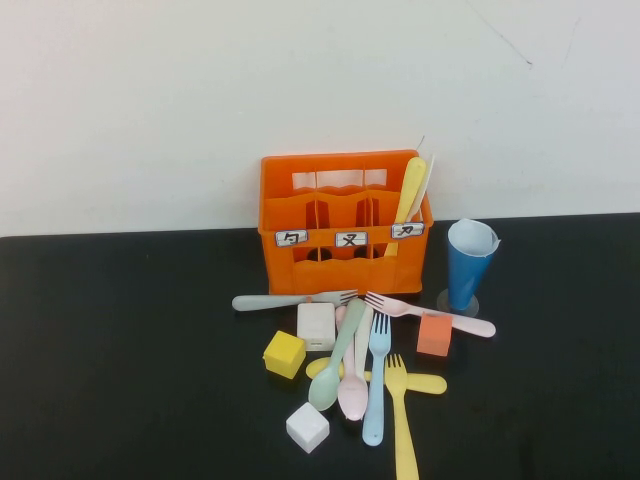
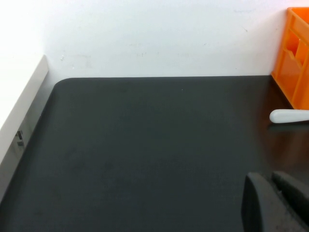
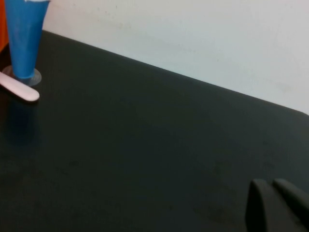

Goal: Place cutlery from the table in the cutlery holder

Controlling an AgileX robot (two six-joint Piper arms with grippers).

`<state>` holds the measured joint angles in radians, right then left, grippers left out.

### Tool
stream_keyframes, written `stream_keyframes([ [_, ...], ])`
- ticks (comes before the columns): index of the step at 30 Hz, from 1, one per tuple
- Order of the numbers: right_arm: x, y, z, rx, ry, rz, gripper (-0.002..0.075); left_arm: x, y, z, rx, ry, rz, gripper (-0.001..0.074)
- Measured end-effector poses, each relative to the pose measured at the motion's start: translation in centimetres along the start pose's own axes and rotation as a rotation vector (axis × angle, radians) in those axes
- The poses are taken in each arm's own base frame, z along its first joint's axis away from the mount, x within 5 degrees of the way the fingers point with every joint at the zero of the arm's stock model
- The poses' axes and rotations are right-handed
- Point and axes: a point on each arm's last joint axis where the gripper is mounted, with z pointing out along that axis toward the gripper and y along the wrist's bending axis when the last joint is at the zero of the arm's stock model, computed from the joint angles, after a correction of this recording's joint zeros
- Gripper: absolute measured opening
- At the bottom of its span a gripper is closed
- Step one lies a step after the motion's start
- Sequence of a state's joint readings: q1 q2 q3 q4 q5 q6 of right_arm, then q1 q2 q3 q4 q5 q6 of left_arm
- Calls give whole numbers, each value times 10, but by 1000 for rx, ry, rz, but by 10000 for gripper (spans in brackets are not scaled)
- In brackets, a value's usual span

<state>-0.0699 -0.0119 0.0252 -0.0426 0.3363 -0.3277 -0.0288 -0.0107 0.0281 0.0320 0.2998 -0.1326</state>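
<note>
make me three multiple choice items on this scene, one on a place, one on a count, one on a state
1. Where does the blue cup stand?
A. to the right of the cutlery holder
B. inside it
C. at the table's left edge

2. How many white labels show on the cutlery holder's front?
A. one
B. three
C. five

3. How are the left gripper and the right gripper?
A. both shut, holding nothing
B. both wide open
C. each gripping a fork

Answers:
1 A, the cup stands on the table just right of the crate.
2 B, three labels sit in a row.
3 A, each wrist view shows closed fingers over bare table.
</note>
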Motion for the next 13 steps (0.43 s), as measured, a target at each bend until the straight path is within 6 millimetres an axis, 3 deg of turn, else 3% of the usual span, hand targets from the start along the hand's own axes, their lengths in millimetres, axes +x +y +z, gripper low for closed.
stream_keyframes([
  [13,0,0,0,0,2,-10,-1,0,0,0,0,0,-4,-1],
])
